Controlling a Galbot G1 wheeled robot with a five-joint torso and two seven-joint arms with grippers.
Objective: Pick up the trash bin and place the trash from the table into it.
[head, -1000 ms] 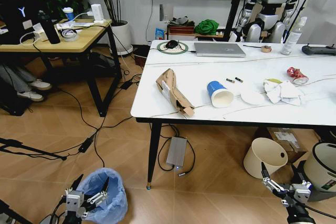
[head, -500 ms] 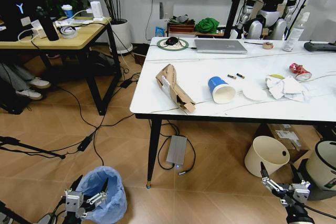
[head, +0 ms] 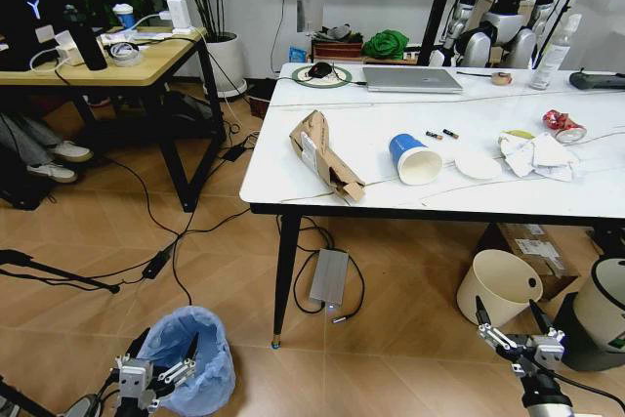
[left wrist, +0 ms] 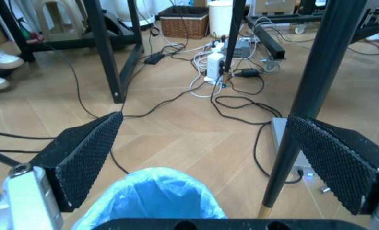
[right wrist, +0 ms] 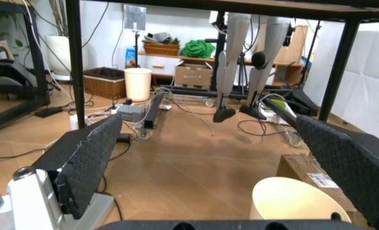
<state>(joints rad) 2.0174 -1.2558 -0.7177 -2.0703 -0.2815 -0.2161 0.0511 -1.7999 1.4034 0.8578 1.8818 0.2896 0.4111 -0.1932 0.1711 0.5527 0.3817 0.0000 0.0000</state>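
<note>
The trash bin [head: 195,363], lined with a light-blue bag, stands on the floor at the lower left, near the table's front left leg. My left gripper [head: 163,349] hangs open just above its near rim; in the left wrist view the blue bag [left wrist: 154,196] lies below the spread fingers [left wrist: 80,153]. On the white table [head: 283,187] lies the trash: folded brown cardboard [head: 325,158], a tipped blue-white cup [head: 415,159], crumpled tissues [head: 537,153] and a crushed red can [head: 562,125]. My right gripper [head: 506,312] is open, low at the right beside the cream bucket [head: 500,285].
A silver laptop [head: 410,79] and a spray bottle [head: 549,52] stand at the table's back. A larger bin [head: 605,310] sits at the far right. A wooden desk [head: 107,65] is on the left. Cables and a power brick [head: 329,280] lie on the floor under the table.
The whole head picture has shifted a little, so the camera has moved. Both grippers stay open and sit at about the same place in the picture. The trash on the table has not moved.
</note>
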